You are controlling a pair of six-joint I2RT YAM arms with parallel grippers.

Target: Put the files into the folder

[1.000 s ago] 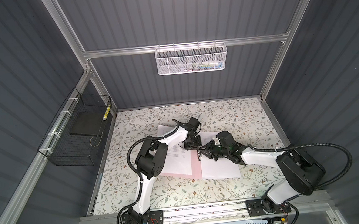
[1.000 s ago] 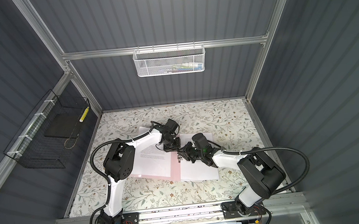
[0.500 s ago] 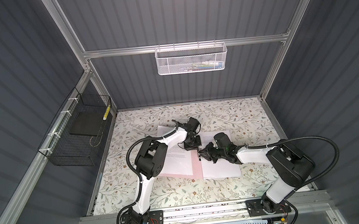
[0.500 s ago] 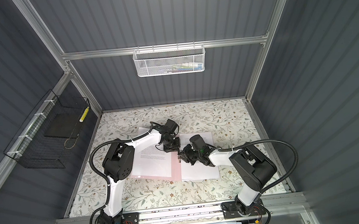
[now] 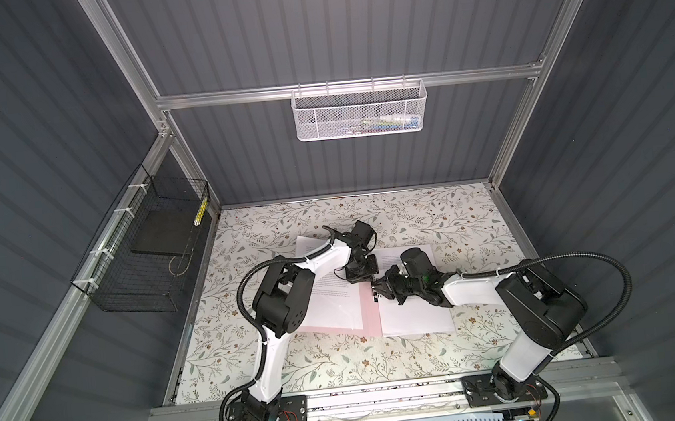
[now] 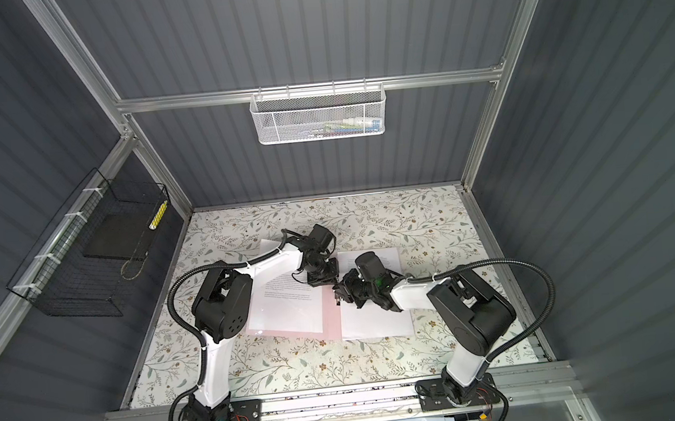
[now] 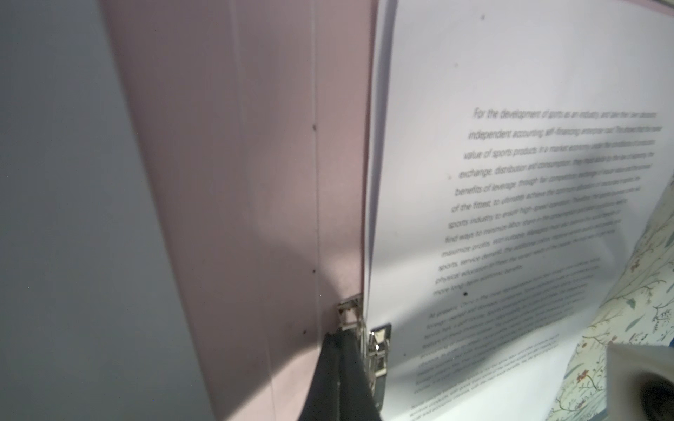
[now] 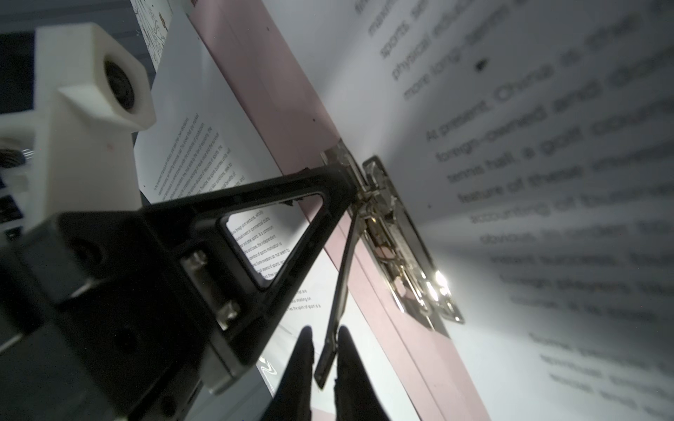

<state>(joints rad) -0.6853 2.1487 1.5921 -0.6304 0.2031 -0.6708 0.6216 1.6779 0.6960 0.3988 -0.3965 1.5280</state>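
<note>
The pale pink folder (image 5: 372,312) (image 6: 332,316) lies open and flat on the floral table. White printed files lie on both halves, one sheet (image 5: 335,299) on the left and one sheet (image 5: 416,317) on the right. In the left wrist view my left gripper (image 7: 343,333) is shut, its tips pressed against the base of the metal clip (image 7: 377,350) at the spine. My right gripper (image 8: 324,337) is closing on the clip's raised thin lever (image 8: 341,277). The two grippers (image 5: 362,272) (image 5: 378,291) meet over the spine.
A white mesh basket (image 5: 358,112) hangs on the back wall. A black wire basket (image 5: 125,280) on the left wall holds a dark flat slab (image 5: 162,231). The floral table cover (image 5: 341,365) stretches on around the folder.
The right gripper's jaws have narrowed onto the clip lever, and the right arm's elbow has drawn in a little. The left arm has stayed put.
</note>
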